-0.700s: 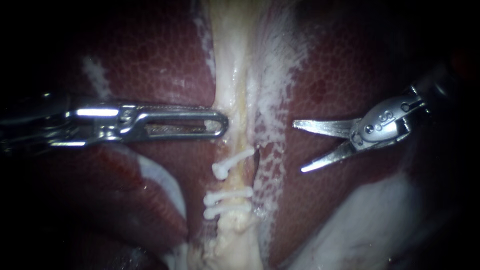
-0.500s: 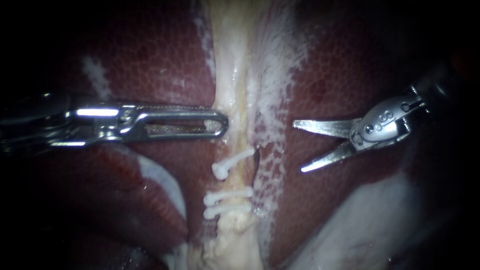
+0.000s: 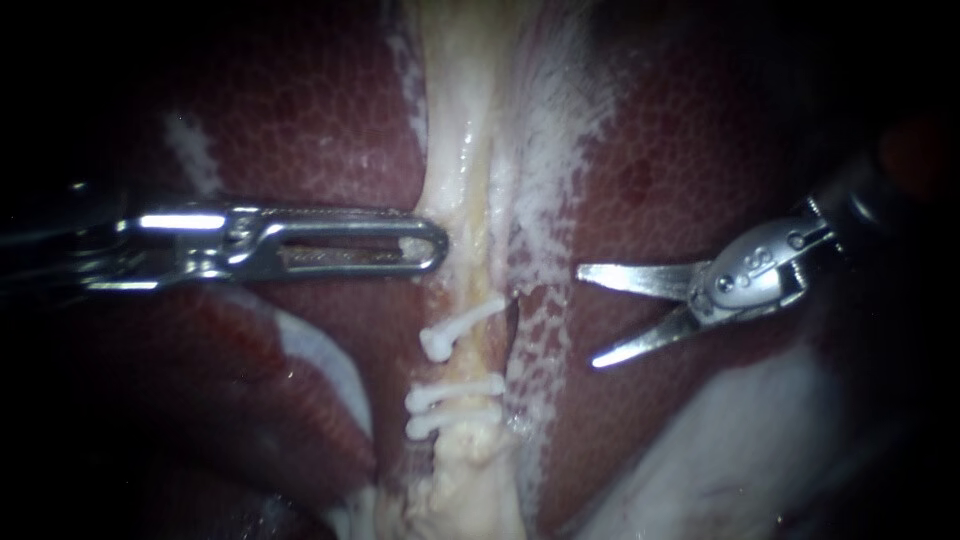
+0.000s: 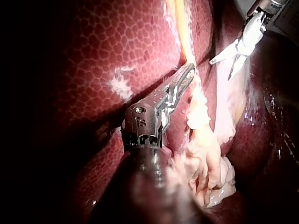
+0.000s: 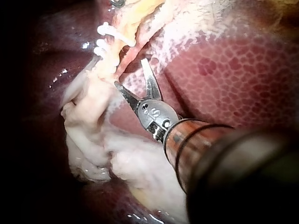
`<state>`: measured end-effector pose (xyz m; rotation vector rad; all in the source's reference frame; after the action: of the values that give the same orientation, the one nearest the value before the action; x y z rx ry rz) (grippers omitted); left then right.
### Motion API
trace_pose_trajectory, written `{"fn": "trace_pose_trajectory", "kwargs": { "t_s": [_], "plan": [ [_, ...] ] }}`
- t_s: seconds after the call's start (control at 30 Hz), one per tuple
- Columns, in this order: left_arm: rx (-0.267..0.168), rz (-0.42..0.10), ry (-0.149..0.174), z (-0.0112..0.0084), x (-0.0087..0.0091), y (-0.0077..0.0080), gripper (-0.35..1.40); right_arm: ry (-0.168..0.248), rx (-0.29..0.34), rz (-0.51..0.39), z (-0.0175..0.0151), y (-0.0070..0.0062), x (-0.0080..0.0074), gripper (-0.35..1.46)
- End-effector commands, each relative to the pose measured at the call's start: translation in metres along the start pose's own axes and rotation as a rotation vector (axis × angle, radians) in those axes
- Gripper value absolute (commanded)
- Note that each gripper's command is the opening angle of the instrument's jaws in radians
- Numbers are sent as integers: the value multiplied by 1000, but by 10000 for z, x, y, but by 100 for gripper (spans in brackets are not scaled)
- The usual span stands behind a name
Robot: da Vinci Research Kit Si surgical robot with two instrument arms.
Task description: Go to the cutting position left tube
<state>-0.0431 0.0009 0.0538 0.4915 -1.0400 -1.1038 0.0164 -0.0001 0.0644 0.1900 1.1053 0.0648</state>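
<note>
We are holding our right instrument with its jaws gaping open, gripping nothing. The tube is lying ahead of their tips, apart, running crosswise to them; the bare stretch between its clips is facing the lower jaw.

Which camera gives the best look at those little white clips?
The endoscope view: all three clips lie in plain sight across the pale tube. The right wrist view shows them at an angle, bunched together. The left wrist view shows none.
</note>
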Motion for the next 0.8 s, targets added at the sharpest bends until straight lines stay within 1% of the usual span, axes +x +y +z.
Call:
{"fn": "trace_pose_trajectory", "kwargs": {
  "t_s": [0.03, 0.17, 0.23, 0.53, 0.63, 0.8],
  "plan": [
    [-1, 6, 2, -2, -1, -1, -35, 6, 8, 3, 3, -2, 0, 144],
    [0, -1, -9, -11, -7, -6, -35, 15, 33, 18, 11, -9, 0, 144],
    [0, 4, -9, -14, -8, -7, -35, 20, 47, 25, 13, -12, 1, 144],
    [6, -8, -27, -35, -19, -18, -35, 45, 96, 73, 26, -21, 12, 142],
    [6, -10, -29, -41, -20, -21, -35, 54, 117, 102, 34, -26, 12, 142],
    [5, -12, -32, -47, -21, -25, -35, 59, 140, 138, 49, -30, 11, 140]
  ]
}}
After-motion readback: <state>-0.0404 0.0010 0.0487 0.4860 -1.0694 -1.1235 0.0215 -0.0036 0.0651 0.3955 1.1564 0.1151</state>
